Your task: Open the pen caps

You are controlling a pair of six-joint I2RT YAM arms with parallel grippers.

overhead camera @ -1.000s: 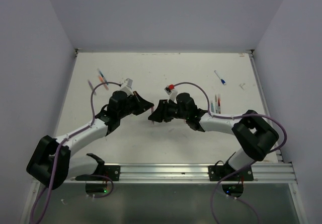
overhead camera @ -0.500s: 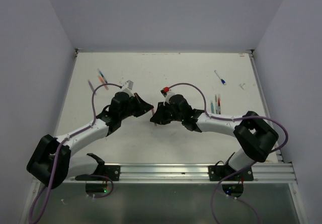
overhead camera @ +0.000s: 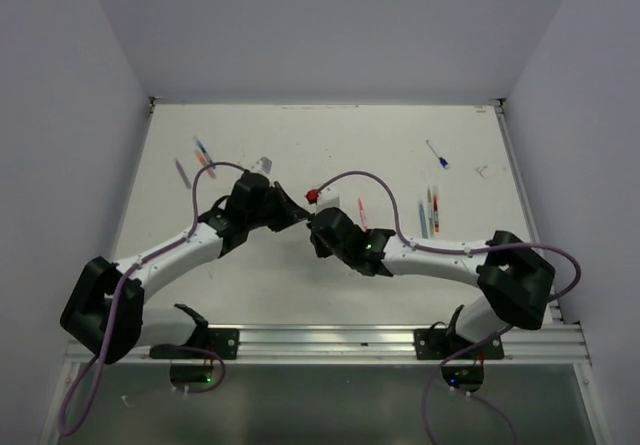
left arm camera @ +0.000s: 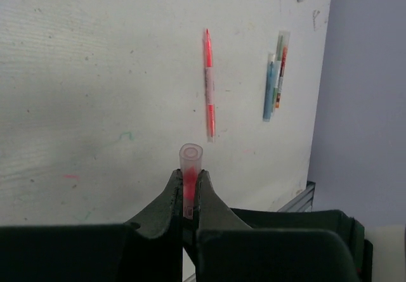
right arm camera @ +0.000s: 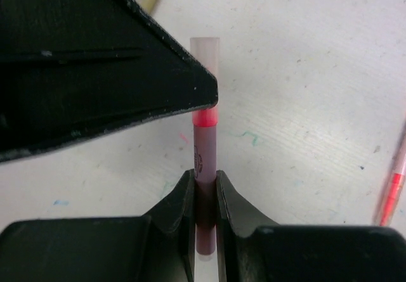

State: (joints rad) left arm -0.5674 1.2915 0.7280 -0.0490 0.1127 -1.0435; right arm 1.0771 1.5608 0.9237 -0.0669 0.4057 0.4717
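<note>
White arms [overhead camera: 175, 255] with black joints, purple cables [overhead camera: 352, 174], seemingly green base lights [overhead camera: 207, 377].

The left arm [overhead camera: 168, 256] and right arm [overhead camera: 440, 256] bend inward from their bases, wrists low and facing each other. The left gripper [overhead camera: 291, 215] is pinched narrowly on the pen cap [left arm camera: 190, 159]. The right gripper [overhead camera: 314, 223], tip to tip with it, clamps the pen [right arm camera: 205, 153].

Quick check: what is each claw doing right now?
Left claw: shut on the pen cap.
Right claw: shut on the body of that pen.
</note>
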